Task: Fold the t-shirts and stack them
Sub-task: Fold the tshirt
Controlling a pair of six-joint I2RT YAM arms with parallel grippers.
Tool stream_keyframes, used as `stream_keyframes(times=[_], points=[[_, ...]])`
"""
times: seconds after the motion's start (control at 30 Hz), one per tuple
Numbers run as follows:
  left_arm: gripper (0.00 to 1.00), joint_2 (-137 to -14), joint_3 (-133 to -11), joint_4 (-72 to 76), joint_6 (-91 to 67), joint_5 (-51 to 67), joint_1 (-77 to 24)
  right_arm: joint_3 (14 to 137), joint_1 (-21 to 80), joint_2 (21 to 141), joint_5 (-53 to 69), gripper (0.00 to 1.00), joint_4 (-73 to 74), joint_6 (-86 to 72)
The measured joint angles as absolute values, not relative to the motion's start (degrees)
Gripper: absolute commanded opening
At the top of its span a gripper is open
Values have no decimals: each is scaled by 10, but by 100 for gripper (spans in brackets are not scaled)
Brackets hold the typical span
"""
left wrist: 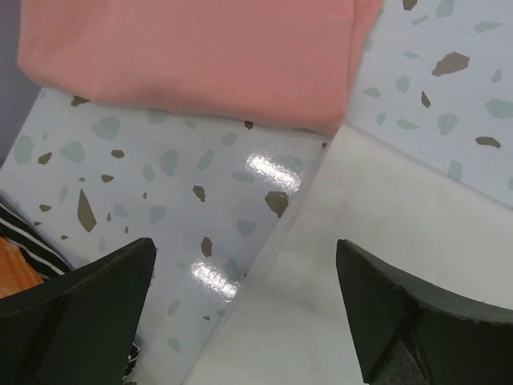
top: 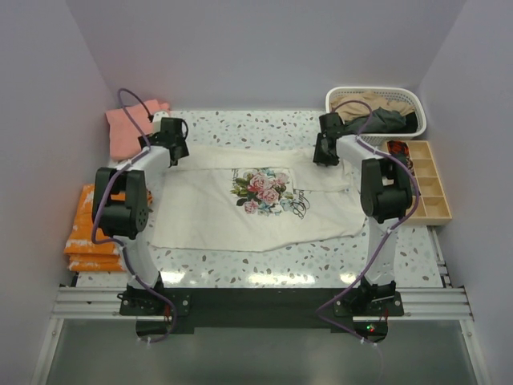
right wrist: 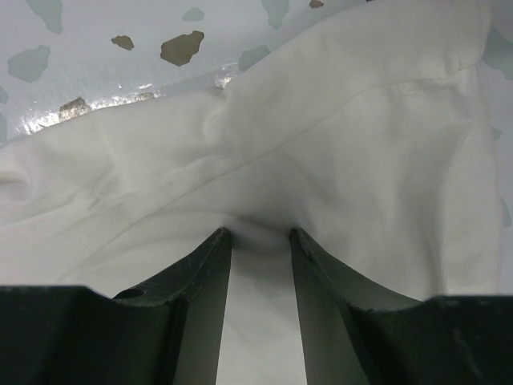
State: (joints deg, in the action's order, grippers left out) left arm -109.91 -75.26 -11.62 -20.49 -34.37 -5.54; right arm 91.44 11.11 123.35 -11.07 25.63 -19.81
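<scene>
The cream t-shirt with pink-rose print and black script lies with its far edge folded over, print up, mid-table. My left gripper hangs open over its far left corner. In the left wrist view the open gripper straddles the edge of the cream t-shirt, touching nothing. My right gripper is at the shirt's far right edge. In the right wrist view the gripper is opening at a puckered fold of the cream t-shirt. The folded salmon-pink t-shirt lies back left and shows in the left wrist view.
A white basket at the back right holds a tan shirt and a dark grey shirt. A wooden compartment tray stands at the right edge. A stack of orange cloths lies at the left edge.
</scene>
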Motion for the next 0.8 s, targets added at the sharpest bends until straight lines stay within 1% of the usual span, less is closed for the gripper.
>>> stream_keyframes(times=[0.03,0.1,0.17,0.23,0.3,0.5,0.67,0.8], points=[[100,-1096,-746,-115,-207,-329,-56,911,111,1231,-111,41,253,-198],[100,-1076,-714,-101,-215,-294,-58,896,111,1218,-110,51,253,-195],[100,-1039,-671,-95,-221,-255,-62,870,112,1194,-111,56,262,-192],[100,-997,-635,-91,-232,-223,-72,846,112,1160,-114,57,273,-190],[100,-949,-602,-82,-240,-199,-89,827,112,1118,-125,60,286,-190],[100,-819,-500,-67,-263,-166,-140,736,112,943,-161,60,300,-206],[100,-722,-401,-95,-285,-150,-139,595,112,826,-171,60,315,-243],[100,-649,-353,-135,-310,-145,-139,489,112,716,-168,61,374,-286]])
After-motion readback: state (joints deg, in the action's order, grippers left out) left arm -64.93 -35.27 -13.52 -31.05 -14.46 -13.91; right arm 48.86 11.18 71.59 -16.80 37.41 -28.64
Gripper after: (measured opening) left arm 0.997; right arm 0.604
